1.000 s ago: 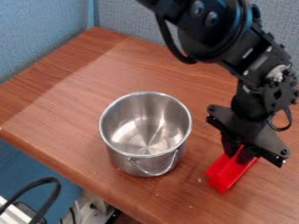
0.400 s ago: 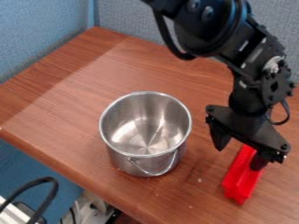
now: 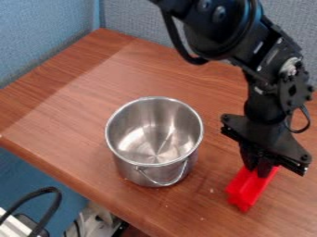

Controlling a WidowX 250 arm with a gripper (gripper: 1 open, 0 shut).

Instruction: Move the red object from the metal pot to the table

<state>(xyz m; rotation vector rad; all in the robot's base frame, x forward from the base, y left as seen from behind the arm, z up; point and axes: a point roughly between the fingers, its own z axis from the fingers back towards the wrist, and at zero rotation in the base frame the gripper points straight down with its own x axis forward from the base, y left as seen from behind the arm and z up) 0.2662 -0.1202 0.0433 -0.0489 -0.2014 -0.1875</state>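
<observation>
The worktop [image 3: 87, 79] is the biggest thing in front of me: reddish-brown wood grain, rounded at the near edge, with blue-grey panelling behind it. On it, toward the near edge, stands the metal pot [image 3: 152, 141], shiny, straight-sided, its thin wire handle hanging down the front wall. I can see right into it, and the bottom is bare steel; nothing red is inside.

My own arm comes down from the upper right, black and jointed, and ends in my end effector [image 3: 262, 164], pointing steeply downward just to the right of the pot, clear of its wall. Its fingers are drawn together, pinching the upper end of the red object [image 3: 249, 188]. The block runs down and slightly left, toward the near edge of the worktop. Its lower end looks to be resting on the wood or very close to it, though I cannot tell for certain that it touches.

So I judge the main part done: the block is out of the pot and down at the worktop beside it. What remains, as I read it, is to let go and lift clear, leaving the block lying there.

I can read no brand, label or writing on anything.
</observation>
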